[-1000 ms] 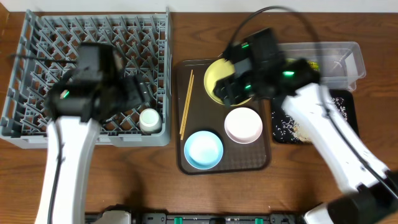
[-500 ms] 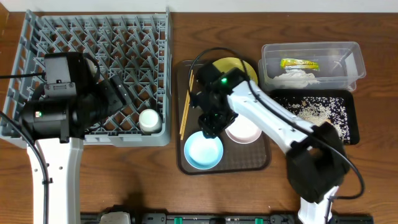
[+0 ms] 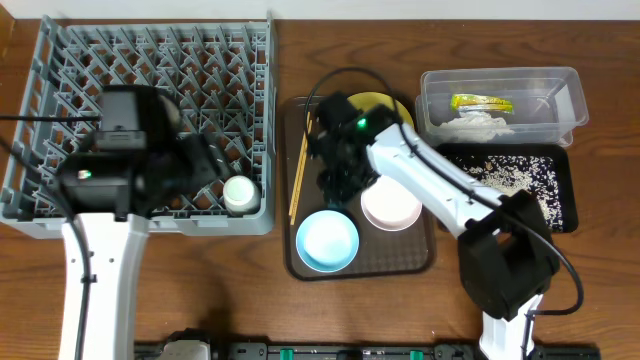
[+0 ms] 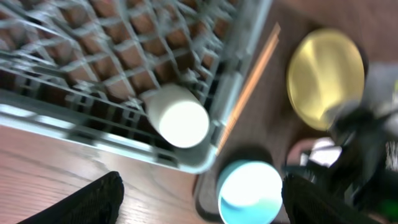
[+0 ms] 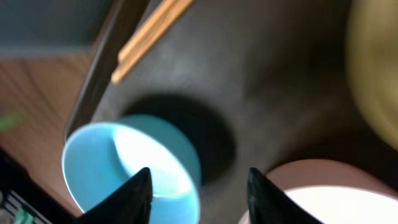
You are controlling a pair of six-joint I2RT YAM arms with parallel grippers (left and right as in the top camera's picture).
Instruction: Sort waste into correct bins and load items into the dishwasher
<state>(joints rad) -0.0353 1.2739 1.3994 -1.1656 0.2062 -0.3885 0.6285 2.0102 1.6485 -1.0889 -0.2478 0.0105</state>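
Both my arms are out over the table, fingers spread, gripping nothing.

My left arm bends over the large square grey plastic dish rack [image 3: 150,40]. Its gripper [image 4: 202,202] is wide open above the rack's near corner, with the small white cup [image 4: 178,117] in that corner just ahead of it. My right arm reaches across the brown serving tray [image 3: 420,255], close by the clear plastic tub [image 3: 570,115] and over a corner of the flat black tray [image 3: 560,215]. Its gripper [image 5: 199,186] hangs open and low. The round yellow plate [image 3: 385,105] lies beyond it, the light blue bowl [image 5: 124,162] beneath one finger, the pinkish-white bowl [image 5: 323,199] beside the other, and the thin wooden chopsticks [image 5: 146,31] ahead.
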